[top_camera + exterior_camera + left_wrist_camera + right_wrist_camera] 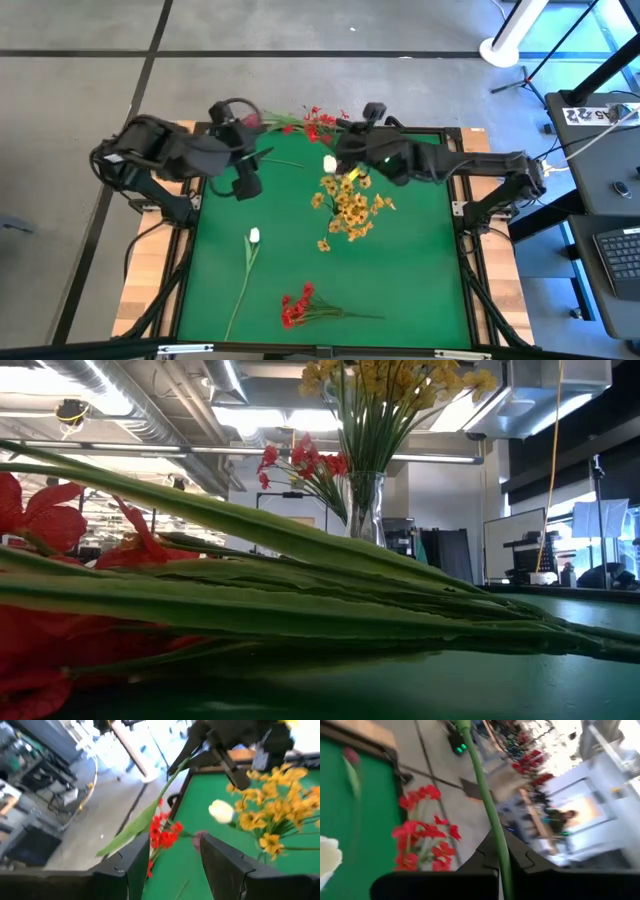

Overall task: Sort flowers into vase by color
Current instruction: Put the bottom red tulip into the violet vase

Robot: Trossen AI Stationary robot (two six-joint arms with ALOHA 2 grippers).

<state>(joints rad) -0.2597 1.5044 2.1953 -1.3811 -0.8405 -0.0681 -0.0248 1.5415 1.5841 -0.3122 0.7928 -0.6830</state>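
Observation:
My right gripper is shut on a thin green stem over the far middle of the table. A white tulip bud shows just beside it, and a long leaf trails off the stem. My left gripper is open above the far left of the table and touches nothing. Yellow blossoms stand in a glass vase at mid-table. Red blossoms stand near the far edge. A dark pink bud shows by the left arm. My right gripper holds the green stem pinched between its two fingers, which lie across it. The stem is lifted clear of the table and runs out past the fingers toward the left. Whether the white bud below the fingers belongs to this stem, I cannot tell.
A second white tulip lies flat on the left half of the table, stem toward the near edge. A red cluster lies near the near edge, filling the low view's foreground. Bare green surface lies at the near right.

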